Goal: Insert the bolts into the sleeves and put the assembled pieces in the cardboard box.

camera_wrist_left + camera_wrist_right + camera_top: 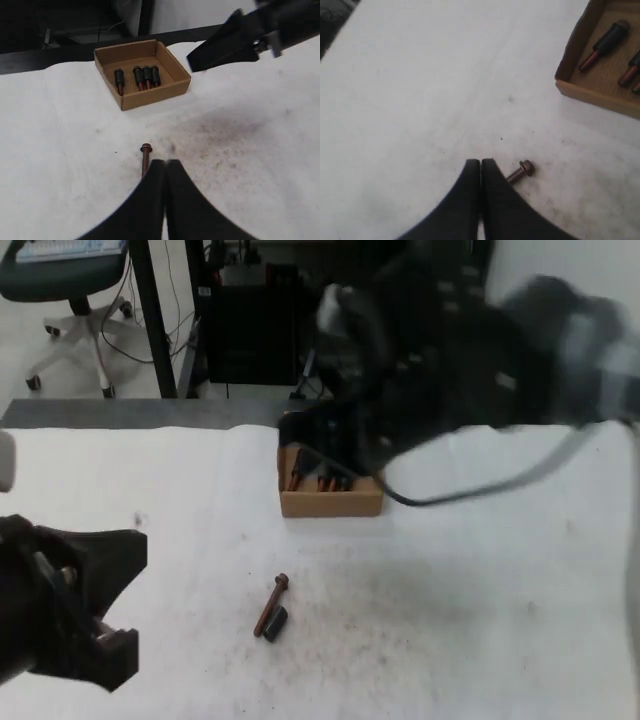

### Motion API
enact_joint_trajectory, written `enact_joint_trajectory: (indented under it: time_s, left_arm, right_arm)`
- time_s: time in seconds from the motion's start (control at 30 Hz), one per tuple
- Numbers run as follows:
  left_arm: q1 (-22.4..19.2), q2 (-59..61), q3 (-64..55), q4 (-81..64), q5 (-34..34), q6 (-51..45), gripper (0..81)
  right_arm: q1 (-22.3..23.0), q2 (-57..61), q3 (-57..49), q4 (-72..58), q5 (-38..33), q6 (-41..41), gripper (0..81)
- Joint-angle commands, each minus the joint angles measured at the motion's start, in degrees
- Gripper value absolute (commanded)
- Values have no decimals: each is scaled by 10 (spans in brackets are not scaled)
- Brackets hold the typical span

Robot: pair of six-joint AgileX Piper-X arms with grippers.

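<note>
A copper bolt lies loose on the white bench with a short black sleeve touching its tip. The cardboard box farther back holds several bolts with sleeves on them. My left gripper is shut and holds nothing; it hovers just short of the bolt, whose lower end is hidden behind the fingers. My right gripper is also shut with nothing in it, and the bolt shows beside its tips. The right arm hangs blurred over the box.
The box sits at the bench's far side, near the back edge. The right gripper hangs over the open bench. An office chair and dark equipment stand on the floor beyond the bench. The box wall is well off from the right fingers.
</note>
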Motion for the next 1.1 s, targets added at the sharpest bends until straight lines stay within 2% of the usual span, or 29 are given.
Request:
enact_joint_trajectory:
  time_s: [0.0,0.07,0.17,0.37,0.57,0.7,0.9,1.07]
  left_arm:
    - [-2,1,2,5,21,-11,3]
    - [-2,29,2,-5,71,-11,3]
    - [-2,94,3,-36,106,-20,3]
    - [-6,299,-17,-89,107,-39,3]
    - [-33,475,-122,-94,117,8,3]
    - [-46,563,-210,-87,99,25,58]
    - [-47,691,-364,48,52,30,220]
    - [-47,789,-482,171,27,30,237]
  right_arm:
    - [2,55,-77,76,-8,-12,68]
    - [0,59,-100,109,-8,-11,118]
    - [-10,41,-110,126,-1,-32,126]
    - [-34,-17,-110,164,55,-147,111]
    - [-90,-49,-110,223,71,-167,111]
    - [-130,-64,-110,245,71,-167,111]
    - [-164,-80,-110,252,71,-167,111]
    - [-169,-94,-110,268,71,-166,111]
